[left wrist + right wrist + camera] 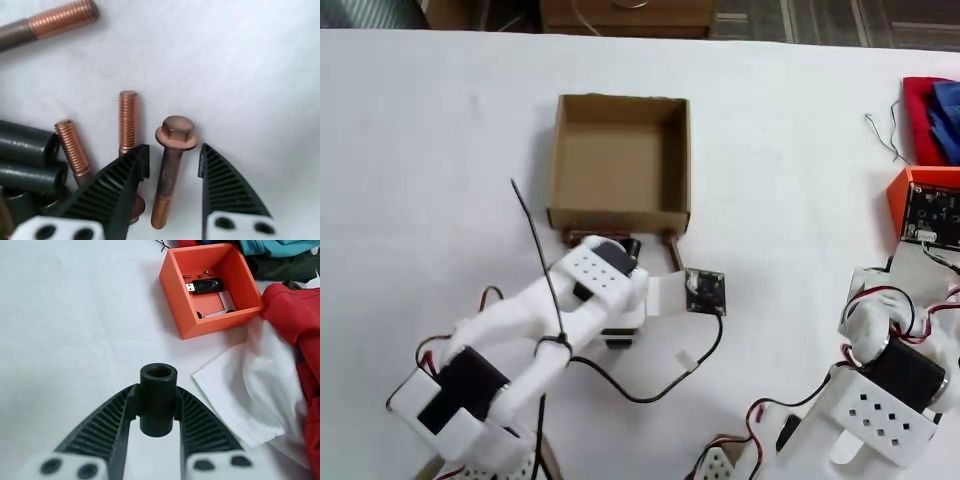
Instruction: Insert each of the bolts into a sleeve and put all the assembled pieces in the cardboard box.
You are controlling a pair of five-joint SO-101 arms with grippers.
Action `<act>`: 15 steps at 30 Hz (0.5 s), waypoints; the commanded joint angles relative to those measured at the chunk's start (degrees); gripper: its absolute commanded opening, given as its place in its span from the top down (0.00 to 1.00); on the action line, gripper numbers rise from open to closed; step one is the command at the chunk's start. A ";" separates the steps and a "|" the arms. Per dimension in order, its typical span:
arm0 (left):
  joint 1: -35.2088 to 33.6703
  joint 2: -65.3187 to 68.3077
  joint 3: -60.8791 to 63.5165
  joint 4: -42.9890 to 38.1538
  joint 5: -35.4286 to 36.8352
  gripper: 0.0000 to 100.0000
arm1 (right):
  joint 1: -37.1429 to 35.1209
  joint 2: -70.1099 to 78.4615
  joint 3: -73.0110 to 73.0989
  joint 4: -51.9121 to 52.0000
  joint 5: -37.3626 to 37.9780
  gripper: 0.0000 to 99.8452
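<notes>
Your left hand [173,156] sits open astride a copper hex-head bolt [176,134] lying on the white surface [250,75] near the brown cardboard box [620,217]. Your right hand [157,394] clamps a black cylindrical sleeve [158,376].

No readable text, label or number anywhere. Pale marks on the dark board [932,215], far right of the cardboard box [620,165], are too small to make out.
</notes>
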 commanded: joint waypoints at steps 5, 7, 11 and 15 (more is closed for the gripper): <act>3.60 -0.09 1.10 -0.53 0.09 0.82 | 0.57 -1.36 -2.64 0.31 -0.09 0.98; 4.31 -0.09 1.98 -1.14 0.00 0.85 | 0.75 -1.36 -2.64 0.31 -0.09 0.98; 3.96 -0.18 2.86 -2.29 0.09 0.92 | 0.75 -1.36 -2.64 0.31 -0.09 0.98; 2.02 -0.18 2.95 -2.29 0.09 0.88 | 0.75 -1.36 -2.64 0.31 -0.09 0.98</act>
